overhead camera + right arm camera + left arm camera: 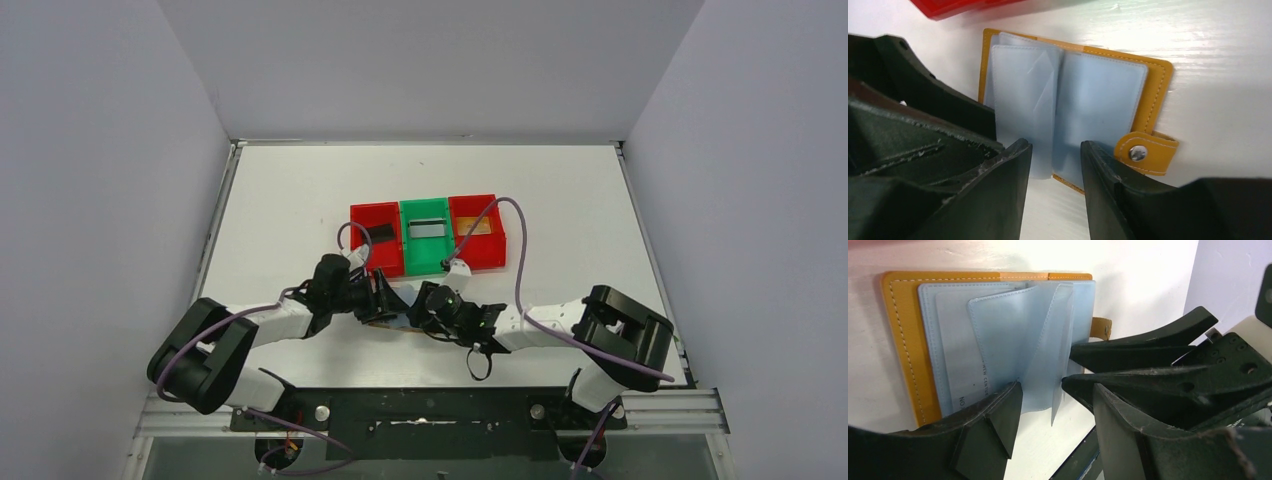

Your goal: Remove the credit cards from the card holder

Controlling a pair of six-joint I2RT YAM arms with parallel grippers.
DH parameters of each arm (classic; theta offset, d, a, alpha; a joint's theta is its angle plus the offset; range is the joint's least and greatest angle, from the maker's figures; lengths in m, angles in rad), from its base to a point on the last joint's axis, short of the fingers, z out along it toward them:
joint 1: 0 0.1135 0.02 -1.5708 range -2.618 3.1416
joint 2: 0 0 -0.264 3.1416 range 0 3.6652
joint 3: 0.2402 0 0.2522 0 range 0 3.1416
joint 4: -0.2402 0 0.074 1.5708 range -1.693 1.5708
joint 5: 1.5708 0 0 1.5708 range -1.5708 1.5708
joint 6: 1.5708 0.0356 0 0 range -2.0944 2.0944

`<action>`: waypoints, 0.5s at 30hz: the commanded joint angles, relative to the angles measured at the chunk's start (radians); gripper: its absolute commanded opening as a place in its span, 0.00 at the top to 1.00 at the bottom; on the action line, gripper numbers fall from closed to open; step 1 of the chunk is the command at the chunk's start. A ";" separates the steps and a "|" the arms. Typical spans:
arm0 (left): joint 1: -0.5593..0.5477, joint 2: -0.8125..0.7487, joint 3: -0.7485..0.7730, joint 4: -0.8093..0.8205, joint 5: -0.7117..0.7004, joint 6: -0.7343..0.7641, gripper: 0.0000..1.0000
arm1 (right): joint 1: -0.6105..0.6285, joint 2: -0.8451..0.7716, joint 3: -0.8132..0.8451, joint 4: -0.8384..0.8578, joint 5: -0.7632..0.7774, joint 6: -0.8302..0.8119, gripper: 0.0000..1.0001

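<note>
Bins from above hold one card each: dark card point(381, 234) in left red bin point(355, 240), pale card point(428, 229) in green bin point(425, 264), orange card point(478, 226) in right red bin point(501, 240).

Left wrist: card holder point(905, 340) lies open on the table point(1148, 280). A printed card point(973, 380) seems left inside. The left end effector point(1055, 400) is spread apart.

Right wrist: right end effector point(1053, 150) is released, around a sleeve point(1038, 100) edge.

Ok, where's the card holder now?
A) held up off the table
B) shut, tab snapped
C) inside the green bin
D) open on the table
D: the card holder lies open on the table, sleeves showing, tab unsnapped.
</note>
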 commanded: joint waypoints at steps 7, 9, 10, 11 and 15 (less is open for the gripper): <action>0.006 -0.002 0.016 0.047 -0.031 -0.013 0.49 | 0.157 -0.033 -0.108 0.400 0.234 -0.490 0.41; 0.008 -0.002 0.014 0.046 -0.031 -0.012 0.49 | 0.185 -0.024 -0.140 0.513 0.252 -0.599 0.38; 0.010 0.000 0.014 0.047 -0.031 -0.012 0.49 | 0.196 -0.012 -0.149 0.559 0.252 -0.656 0.37; 0.011 0.002 0.016 0.047 -0.031 -0.012 0.49 | 0.208 0.003 -0.152 0.597 0.251 -0.717 0.37; 0.012 0.008 0.021 0.045 -0.031 -0.011 0.49 | 0.238 0.044 -0.136 0.671 0.266 -0.863 0.35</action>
